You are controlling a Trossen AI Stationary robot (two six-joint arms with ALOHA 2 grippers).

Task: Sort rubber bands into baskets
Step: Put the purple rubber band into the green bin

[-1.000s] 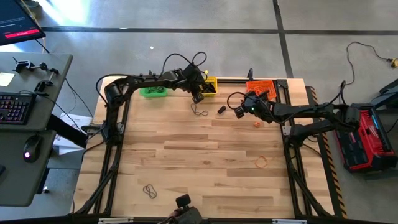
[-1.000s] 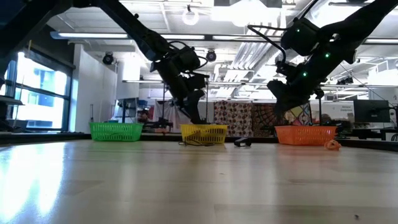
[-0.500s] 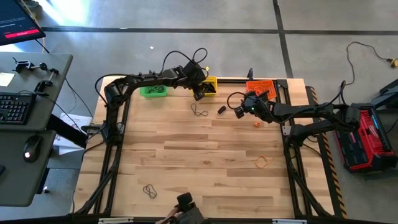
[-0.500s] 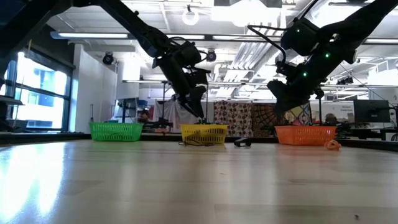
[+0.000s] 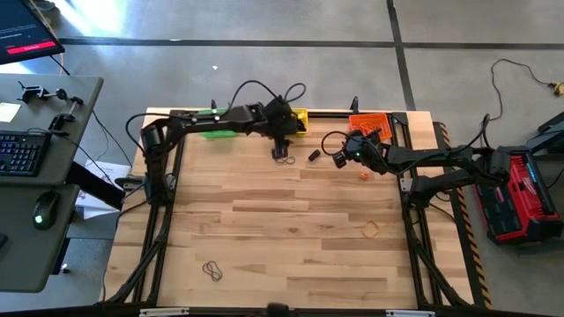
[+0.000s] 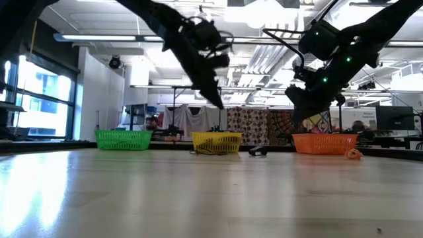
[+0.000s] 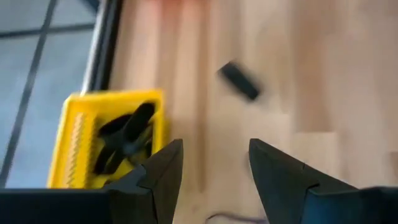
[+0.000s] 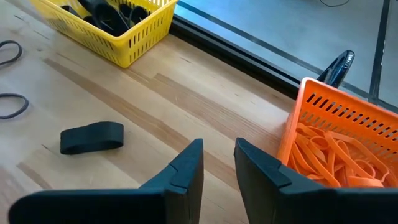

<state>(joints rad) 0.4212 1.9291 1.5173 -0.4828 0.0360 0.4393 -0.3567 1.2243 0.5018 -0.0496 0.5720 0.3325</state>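
High view | left gripper [image 5: 280,143] beside yellow basket [image 5: 300,115] | jaws apart

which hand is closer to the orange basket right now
The right hand is nearer, just in front of the orange basket, toward the table's middle. The left hand sits farther off, by the yellow basket.

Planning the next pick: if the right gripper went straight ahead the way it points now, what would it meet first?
Probably bare table first: the right gripper, empty, aims between the black band and the orange basket. Depth is uncertain.
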